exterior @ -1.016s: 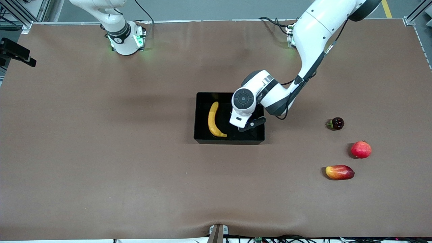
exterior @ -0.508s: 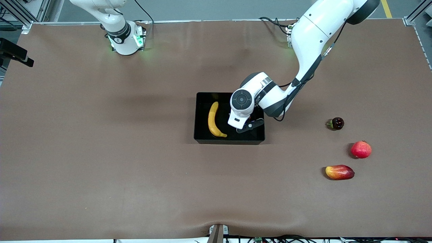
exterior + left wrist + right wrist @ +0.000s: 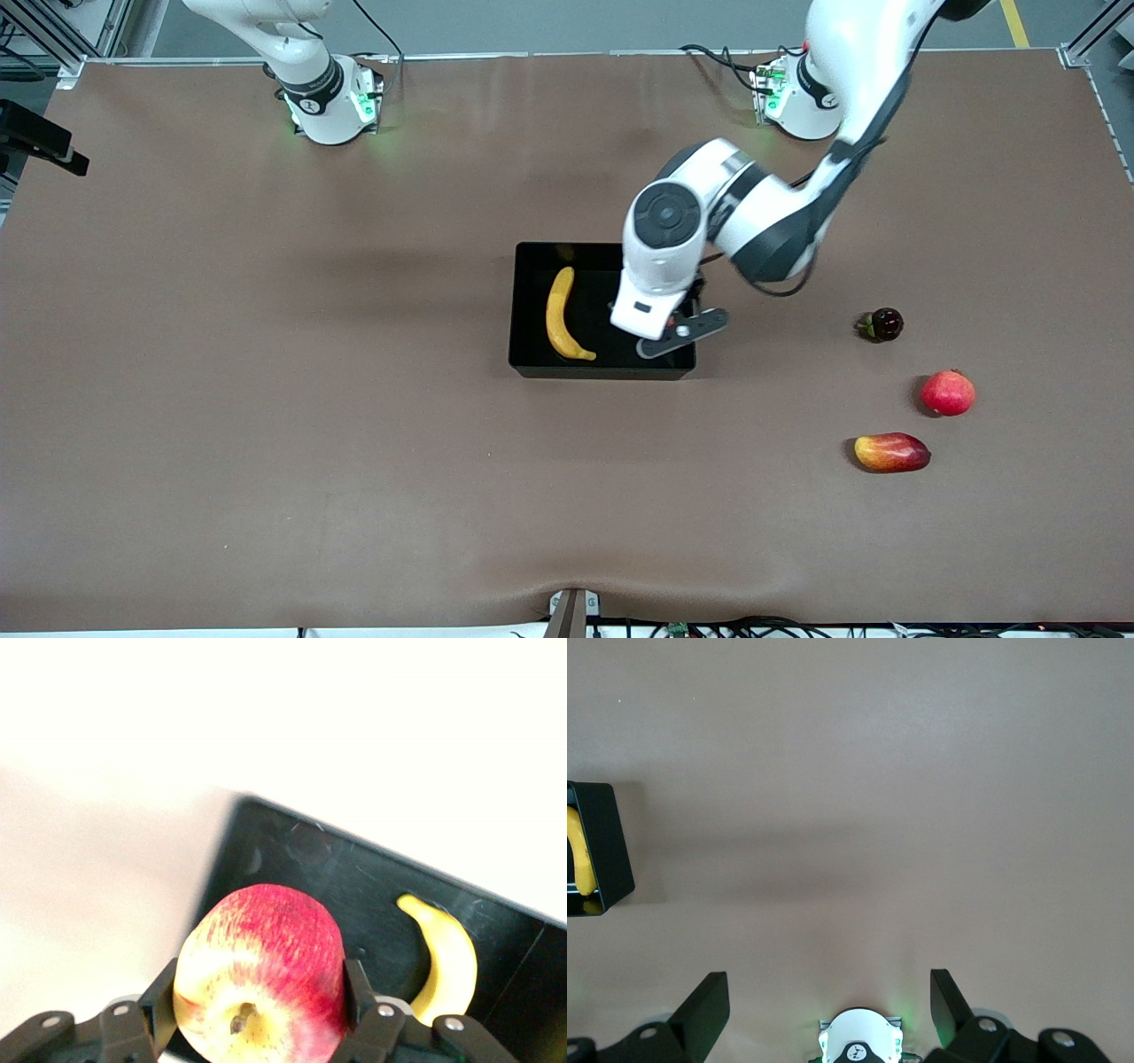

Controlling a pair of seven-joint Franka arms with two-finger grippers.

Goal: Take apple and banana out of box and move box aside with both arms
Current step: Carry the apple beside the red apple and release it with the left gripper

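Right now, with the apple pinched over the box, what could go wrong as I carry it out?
1. The left pincer grips the round apple only at its sides, so it might slip and drop into the box.
2. Swinging low might clip the box wall.
3. A dropped apple could strike the banana lying in the box.
The right pincer waits open over bare table.

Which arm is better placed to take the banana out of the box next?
The right arm, probably. Its gripper is open and empty, while the left gripper holds the apple over the box. The banana lies toward the right arm's end.
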